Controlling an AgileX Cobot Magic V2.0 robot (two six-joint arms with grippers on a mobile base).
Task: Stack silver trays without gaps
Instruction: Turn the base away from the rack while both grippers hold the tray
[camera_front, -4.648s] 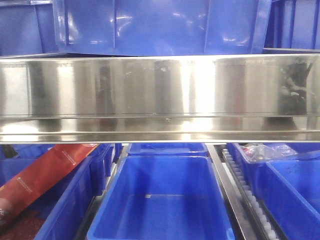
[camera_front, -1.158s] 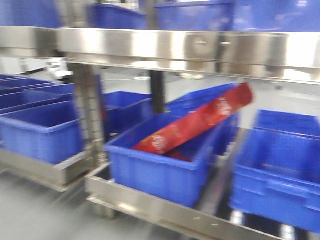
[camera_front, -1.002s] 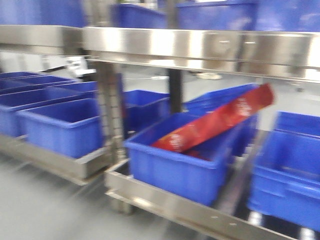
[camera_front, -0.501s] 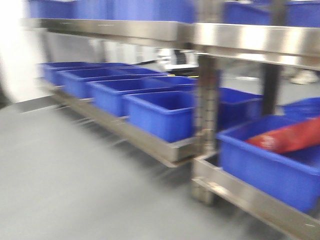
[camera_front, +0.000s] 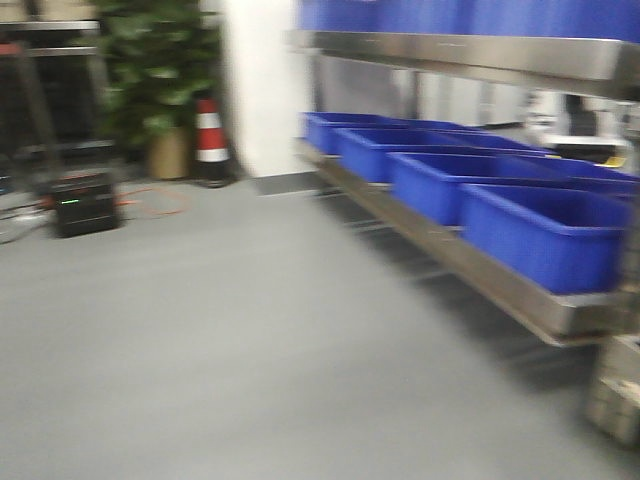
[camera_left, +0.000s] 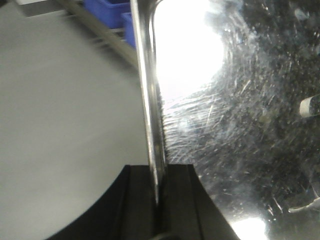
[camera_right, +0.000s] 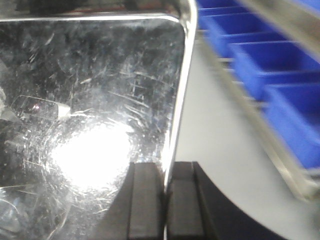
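In the left wrist view, the left gripper (camera_left: 157, 197) has its two black fingers closed on the thin rim (camera_left: 150, 100) of a shallow, shiny silver tray (camera_left: 240, 130). The rim stands edge-on between the fingers, and the scratched, mirror-like face of the tray fills the right part of this view, with a strong white glare near the top. In the right wrist view, the right gripper (camera_right: 165, 197) clamps a tray rim (camera_right: 180, 90) in the same way, just below a rounded corner of the tray, and the scratched tray face (camera_right: 90, 100) lies to the left of the fingers. I cannot tell whether both grippers hold one tray or two different ones. In both wrist views the tray is held in the air above the plain grey floor (camera_front: 250, 330), apart from the shelves. The front view is blurred and does not show the tray or the arms. It shows a long stainless steel lower shelf (camera_front: 500, 285) on the right, with a row of open blue plastic bins (camera_front: 545, 235) standing along its front edge, and a second steel shelf (camera_front: 480, 50) above them that carries more blue bins. Past the far end of the shelves there is a white wall (camera_front: 260, 90). Beside it stand a red and white traffic cone (camera_front: 210, 140) and a green potted plant (camera_front: 160, 70). A small black box (camera_front: 85, 200) lies on the floor at the left, with an orange cable (camera_front: 155, 205) next to it.
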